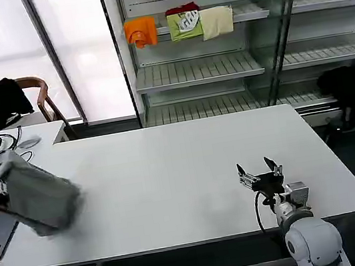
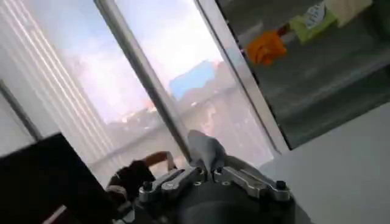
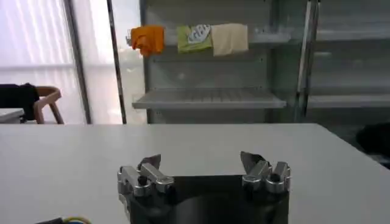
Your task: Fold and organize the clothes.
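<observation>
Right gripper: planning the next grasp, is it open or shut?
Open: the right gripper hovers above the white table, fingers wide apart, nothing between them.

Showing white lettering on the green garment [image 1: 184, 24] lying on the upper shelf [image 1: 246, 10], between the orange [image 1: 140, 31] and cream [image 1: 216, 21] garments; lettering too small for reading. Showing nothing else legible.

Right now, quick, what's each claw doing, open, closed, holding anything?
Left claw: closed on a grey shirt, at the table's left edge.
Right claw: open, holding nothing, above the table.
</observation>
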Controlling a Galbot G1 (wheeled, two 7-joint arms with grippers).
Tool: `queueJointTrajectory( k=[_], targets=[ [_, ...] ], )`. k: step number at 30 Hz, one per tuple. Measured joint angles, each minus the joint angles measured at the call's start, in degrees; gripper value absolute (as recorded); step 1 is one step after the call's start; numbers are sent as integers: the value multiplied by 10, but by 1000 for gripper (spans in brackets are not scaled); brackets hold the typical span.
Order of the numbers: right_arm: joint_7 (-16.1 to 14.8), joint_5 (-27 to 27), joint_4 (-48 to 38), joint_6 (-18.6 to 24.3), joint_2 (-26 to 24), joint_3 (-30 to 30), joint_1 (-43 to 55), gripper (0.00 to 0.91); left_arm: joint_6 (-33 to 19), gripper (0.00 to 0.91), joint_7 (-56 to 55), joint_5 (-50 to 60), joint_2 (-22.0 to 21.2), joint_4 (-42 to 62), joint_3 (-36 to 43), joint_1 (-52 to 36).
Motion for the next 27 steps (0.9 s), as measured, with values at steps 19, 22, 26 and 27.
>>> queueJointTrajectory(
  k=[19, 22, 26, 27],
  targets=[
    [7, 11, -19, 19, -14, 25, -24, 907, -18, 20, -35, 237, -173, -37, 196, 46],
    [9, 19, -15, 15, -17, 32, -25, 907, -14, 20, -50, 254, -215, -38, 246, 46],
    [9, 25, -8, 8, -17, 34, -23, 907, 2, 20, -72, 234, -247, -47, 302, 35],
    [9, 26, -7, 7, -17, 34, -22, 907, 7, 20, -79, 222, -252, -47, 312, 32]
  ],
)
